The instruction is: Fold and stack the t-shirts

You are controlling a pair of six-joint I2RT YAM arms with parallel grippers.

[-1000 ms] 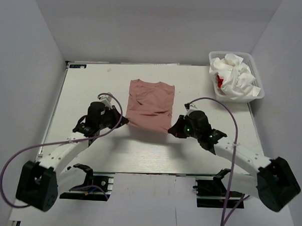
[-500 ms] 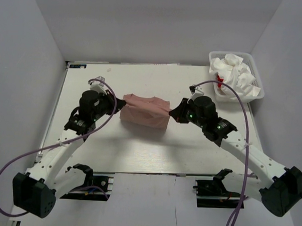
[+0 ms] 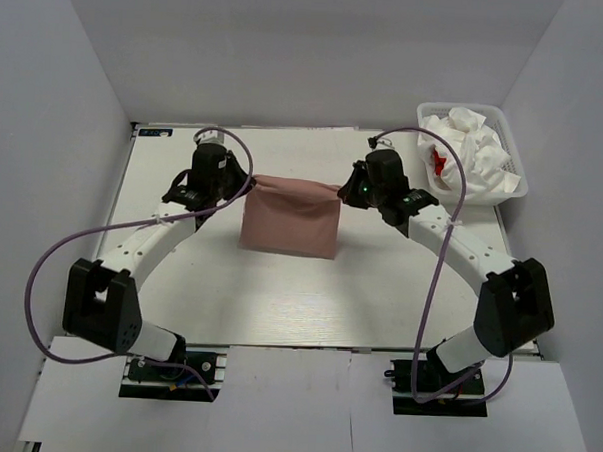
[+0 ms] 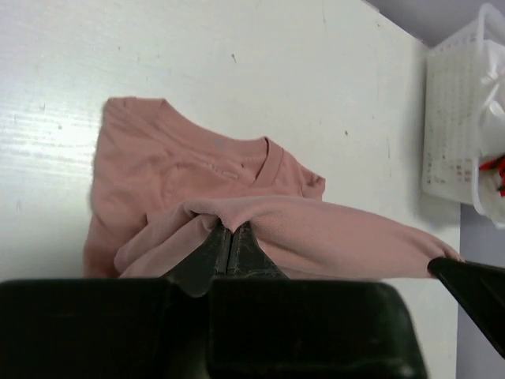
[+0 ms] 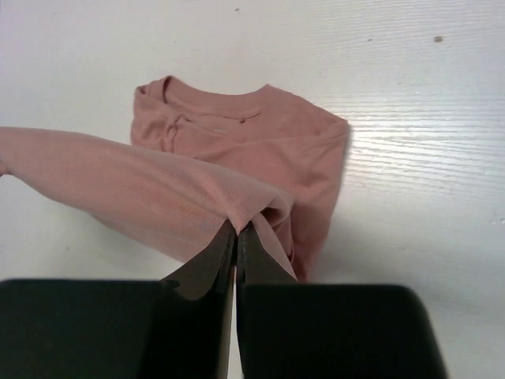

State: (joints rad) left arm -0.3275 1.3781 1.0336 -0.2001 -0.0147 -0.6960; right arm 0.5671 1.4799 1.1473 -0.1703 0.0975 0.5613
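Note:
A dusty-pink t-shirt (image 3: pixel 290 221) lies mid-table, its near hem lifted and stretched taut over the collar end. My left gripper (image 3: pixel 249 183) is shut on the hem's left corner, and the left wrist view shows that gripper (image 4: pixel 229 229) pinching a fold of the pink t-shirt (image 4: pixel 181 170). My right gripper (image 3: pixel 341 191) is shut on the hem's right corner; in its wrist view the right gripper (image 5: pixel 238 227) nips the pink t-shirt (image 5: pixel 260 142). White t-shirts (image 3: pixel 470 153), one with a red patch, fill the basket.
A white lattice basket (image 3: pixel 517 183) stands at the back right corner of the table; it also shows at the right edge of the left wrist view as the basket (image 4: pixel 454 118). Grey walls close in the white table (image 3: pixel 278 305) on three sides.
Both grippers have carried the shirt's near hem away from the arm bases toward the collar end, folding the shirt over itself. Both arms have stretched farther out.

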